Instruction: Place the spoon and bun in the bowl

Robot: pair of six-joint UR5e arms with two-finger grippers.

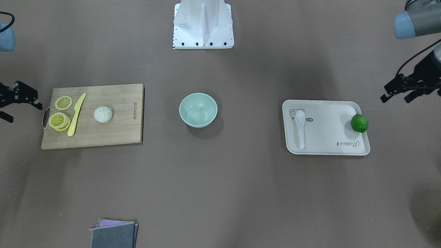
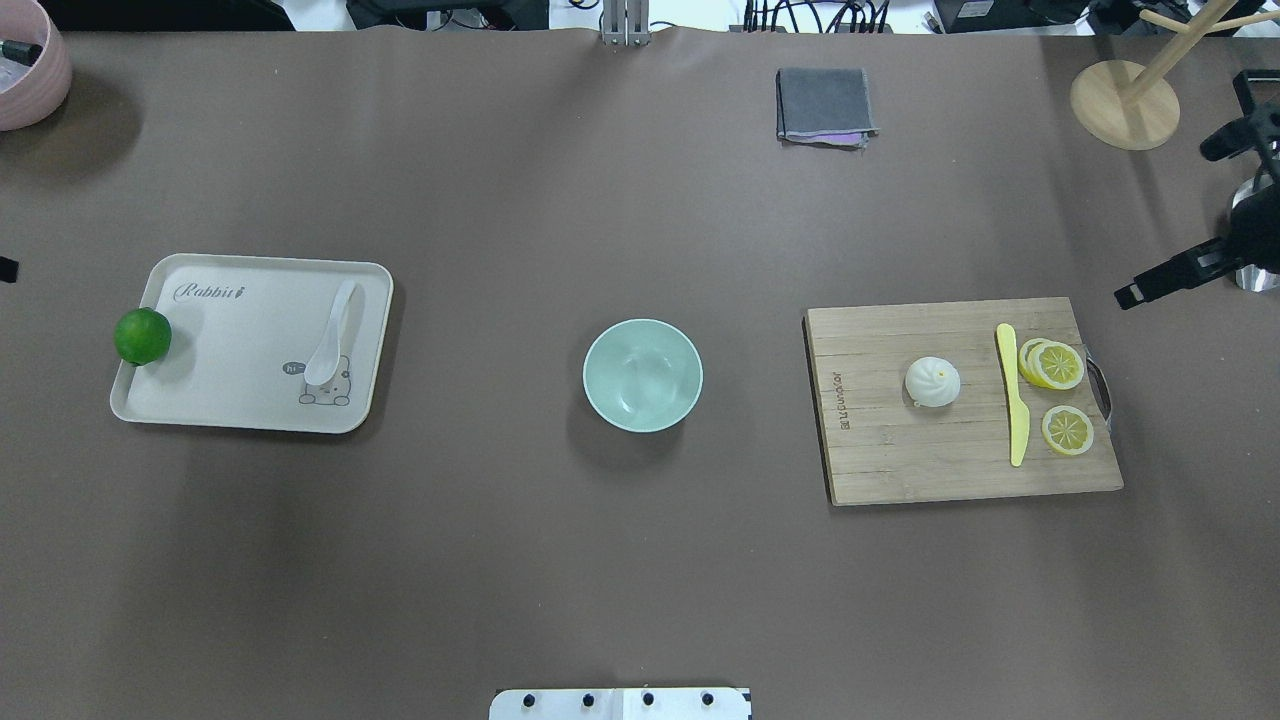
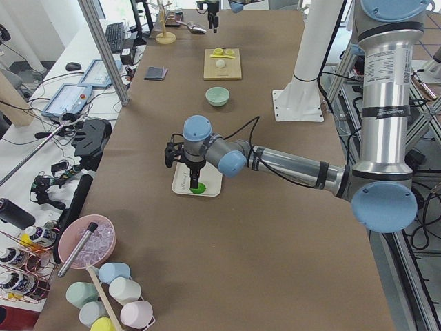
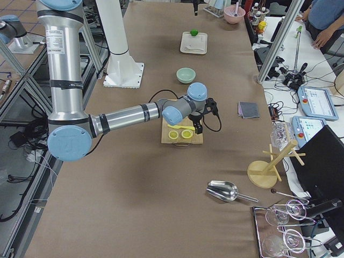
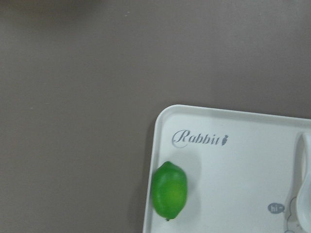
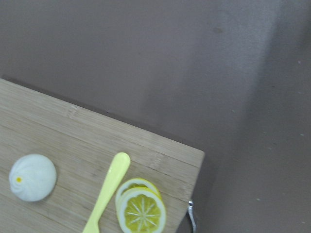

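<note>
The white spoon [image 1: 300, 128] lies on a cream tray [image 1: 327, 152], scoop by the bear print; it also shows in the overhead view [image 2: 333, 330]. The white pleated bun [image 1: 103, 114] sits on a wooden cutting board [image 1: 113, 132] and shows in the right wrist view [image 6: 32, 177]. The mint-green bowl [image 1: 198, 109] stands empty between them at the table's middle [image 2: 642, 374]. My left gripper [image 1: 395, 100] hovers open and empty beyond the tray's lime end. My right gripper [image 1: 24, 113] hovers open and empty beyond the board's handle end.
A green lime [image 1: 359, 123] sits at the tray's outer edge. A yellow plastic knife [image 1: 76, 114] and lemon slices [image 1: 63, 102] lie on the board beside the bun. A folded grey cloth [image 2: 824, 105], a wooden stand [image 2: 1125, 105] and a pink bowl [image 2: 30, 80] are at the far side.
</note>
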